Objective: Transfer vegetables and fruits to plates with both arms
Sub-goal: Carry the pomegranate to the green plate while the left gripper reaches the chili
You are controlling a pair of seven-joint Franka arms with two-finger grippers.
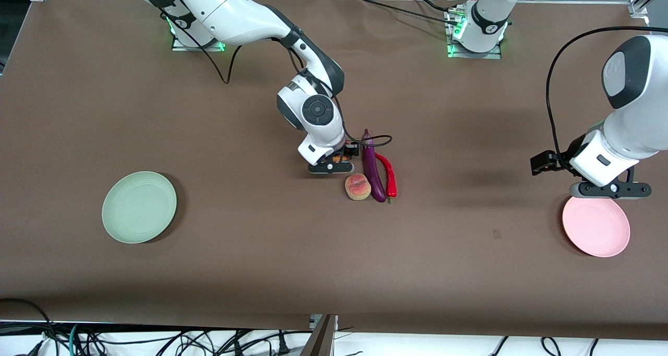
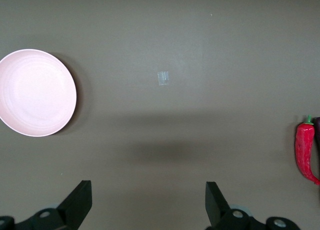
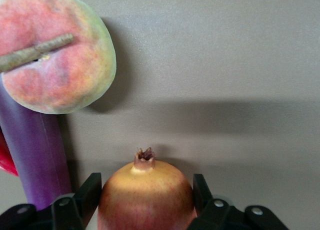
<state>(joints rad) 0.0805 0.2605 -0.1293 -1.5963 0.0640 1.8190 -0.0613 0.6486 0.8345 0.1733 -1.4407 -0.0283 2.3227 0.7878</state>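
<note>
Right wrist view: right gripper (image 3: 145, 200) clamps the pomegranate (image 3: 145, 195), one finger each side.
Green plate (image 1: 139, 206) lies toward the right arm's end; left gripper (image 2: 148, 205) waits wide open above the pink plate (image 1: 595, 226).

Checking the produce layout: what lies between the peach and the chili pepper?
The eggplant lies between the peach and the chili pepper, shown in the front view.

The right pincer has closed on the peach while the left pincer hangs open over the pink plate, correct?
Not quite. The right pincer has closed on the round red-yellow fruit, as the right wrist view shows; the peach lies free beside the eggplant. The left pincer does hang open by the pink plate.
</note>
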